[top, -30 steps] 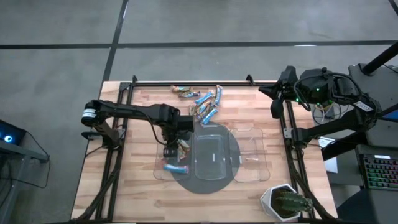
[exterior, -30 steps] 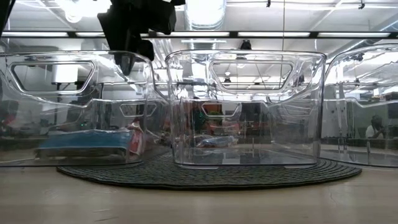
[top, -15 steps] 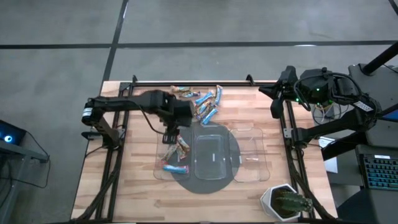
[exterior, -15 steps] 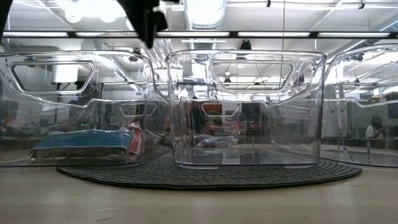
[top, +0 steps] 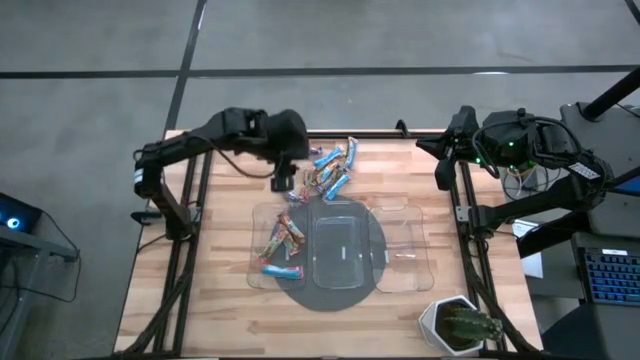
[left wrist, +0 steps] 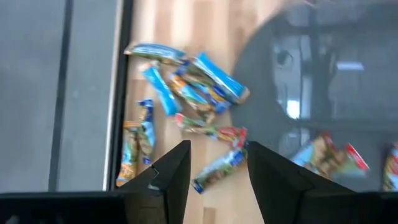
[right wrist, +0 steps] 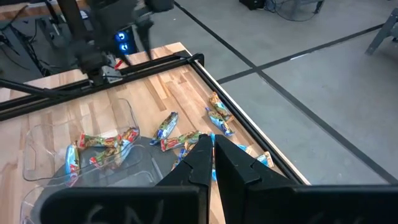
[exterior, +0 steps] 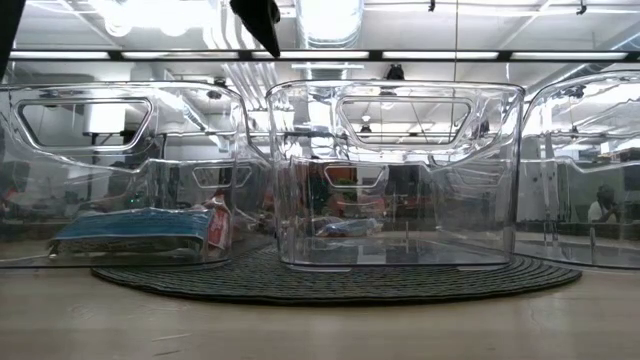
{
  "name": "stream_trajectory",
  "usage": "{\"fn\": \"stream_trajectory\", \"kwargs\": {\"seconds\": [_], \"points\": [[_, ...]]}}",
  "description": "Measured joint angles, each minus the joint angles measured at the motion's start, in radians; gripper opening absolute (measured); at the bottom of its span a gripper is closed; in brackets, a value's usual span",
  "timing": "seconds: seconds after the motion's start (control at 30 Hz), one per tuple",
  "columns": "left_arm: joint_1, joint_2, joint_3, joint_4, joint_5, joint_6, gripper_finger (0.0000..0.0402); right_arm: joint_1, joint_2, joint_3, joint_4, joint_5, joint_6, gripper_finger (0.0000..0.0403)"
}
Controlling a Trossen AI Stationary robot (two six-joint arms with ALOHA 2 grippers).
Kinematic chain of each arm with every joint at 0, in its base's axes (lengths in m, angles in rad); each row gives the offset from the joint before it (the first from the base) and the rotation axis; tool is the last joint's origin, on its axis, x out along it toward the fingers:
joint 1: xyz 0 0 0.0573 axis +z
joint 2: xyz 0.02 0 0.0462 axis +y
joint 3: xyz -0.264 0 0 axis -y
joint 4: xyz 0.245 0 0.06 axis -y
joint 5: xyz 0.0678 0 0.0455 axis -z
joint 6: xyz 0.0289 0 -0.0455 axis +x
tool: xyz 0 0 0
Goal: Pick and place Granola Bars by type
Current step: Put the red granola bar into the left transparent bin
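Observation:
A loose pile of granola bars (top: 328, 166) in blue, orange-brown and red-multicoloured wrappers lies on the wood near the table's far edge; the left wrist view shows the same pile (left wrist: 186, 99). A few more bars (top: 280, 240) lie on the floor of the left clear tray (top: 258, 268), among them a blue one (exterior: 130, 228). My left gripper (top: 283, 182) hangs open and empty, high over the pile's near-left edge (left wrist: 217, 149). My right gripper (right wrist: 211, 142) is shut and empty, held high at the table's right side (top: 443, 162).
Three clear trays stand in a row: left, middle (top: 340, 248) and right (top: 408, 250), partly on a round dark mat (top: 330, 298). A potted plant (top: 460, 325) sits at the near right corner. Black frame rails run along the table's left, right and far sides.
My left gripper has risen out of the left tray and swung toward the table's far edge, ending high over the near-left side of the loose pile. It has stayed open. The bars in the left tray lie still.

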Motion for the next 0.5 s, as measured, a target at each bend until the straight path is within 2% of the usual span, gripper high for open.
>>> {"fn": "stream_trajectory", "kwargs": {"seconds": [0.17, 0.5], "points": [[0.082, 0.004, -0.002, 0.084, 0.001, -0.089, 0.0140, 0.000, 0.000, 0.000, 0.000, 0.000, 0.000, 0.0008], [0.175, 0.008, -0.004, 0.185, 0.049, -0.413, 0.0140, 0.000, 0.000, 0.000, 0.000, 0.001, 0.000, 0.0008]]}}
